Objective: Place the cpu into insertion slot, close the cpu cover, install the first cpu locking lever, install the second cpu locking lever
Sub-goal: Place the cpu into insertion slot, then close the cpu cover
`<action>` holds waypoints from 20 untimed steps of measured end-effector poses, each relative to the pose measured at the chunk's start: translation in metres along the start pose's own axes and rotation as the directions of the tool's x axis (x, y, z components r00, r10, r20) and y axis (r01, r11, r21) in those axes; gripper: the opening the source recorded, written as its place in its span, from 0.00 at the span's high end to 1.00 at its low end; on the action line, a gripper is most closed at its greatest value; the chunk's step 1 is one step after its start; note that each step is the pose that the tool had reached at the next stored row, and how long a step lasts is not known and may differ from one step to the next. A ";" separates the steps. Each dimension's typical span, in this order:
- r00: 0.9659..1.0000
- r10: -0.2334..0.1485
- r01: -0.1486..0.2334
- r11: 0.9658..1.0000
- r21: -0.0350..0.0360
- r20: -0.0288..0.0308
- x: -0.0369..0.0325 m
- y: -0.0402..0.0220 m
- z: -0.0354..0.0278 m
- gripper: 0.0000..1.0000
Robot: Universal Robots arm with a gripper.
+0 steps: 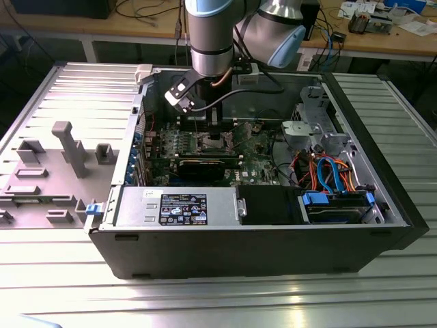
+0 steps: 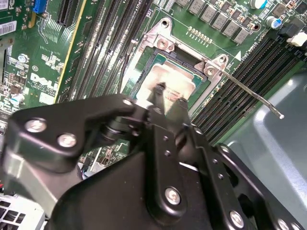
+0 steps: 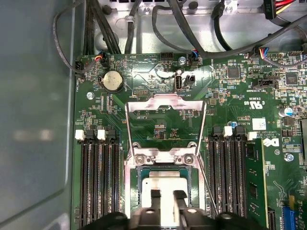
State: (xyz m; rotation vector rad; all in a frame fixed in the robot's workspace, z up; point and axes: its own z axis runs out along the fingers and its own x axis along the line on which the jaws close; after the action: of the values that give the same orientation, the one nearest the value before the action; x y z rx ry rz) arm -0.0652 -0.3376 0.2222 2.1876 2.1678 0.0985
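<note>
Open PC case [image 1: 273, 240] on a metal surface [image 1: 205, 301] — tool [image 3: 167, 194] sits right over the cpu [image 3: 165, 181] in the insertion slot [image 3: 163, 169], fingers [image 3: 155, 195] barely apart, gripping nothing; cpu cover [image 3: 165, 101] flipped up.

1. Overhead room light falls evenly on the ribbed metal table [image 1: 225, 301], and pale streaks of glare run across it in front of the computer case [image 1: 239, 253].
2. Inside the case it is dimmer, and the arm [image 1: 212, 34] leaves the board [image 1: 205, 147] beneath it in shadow.
3. In the first wrist view the cpu [image 3: 163, 182] glares almost white, its surface washed out.
4. In the second wrist view the cpu [image 2: 168, 81] carries a softer sheen.
5. There the gripper [image 2: 170, 96] has its black body close to the lens, in focus, with small highlights on its screws [image 2: 171, 195].
6. In the first wrist view the grey case wall [image 3: 33, 134] looks hazy, with one faint pale reflection.
</note>
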 end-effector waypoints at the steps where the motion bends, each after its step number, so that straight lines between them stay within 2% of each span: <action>1: 1.000 0.000 0.000 1.000 0.000 0.000 0.0000 0.0000 0.0000 0.83; 2: 1.000 0.000 0.000 1.000 0.000 0.000 0.0000 0.0000 0.0000 0.89; 18: 1.000 0.000 0.000 1.000 0.000 0.000 0.0000 0.0000 -0.0004 0.89; 20: 1.000 0.000 0.000 1.000 0.003 0.001 -0.0001 0.0005 -0.0004 0.89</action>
State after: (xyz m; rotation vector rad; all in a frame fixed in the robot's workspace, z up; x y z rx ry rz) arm -0.0647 -0.3376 0.2226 2.1882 2.1690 0.0942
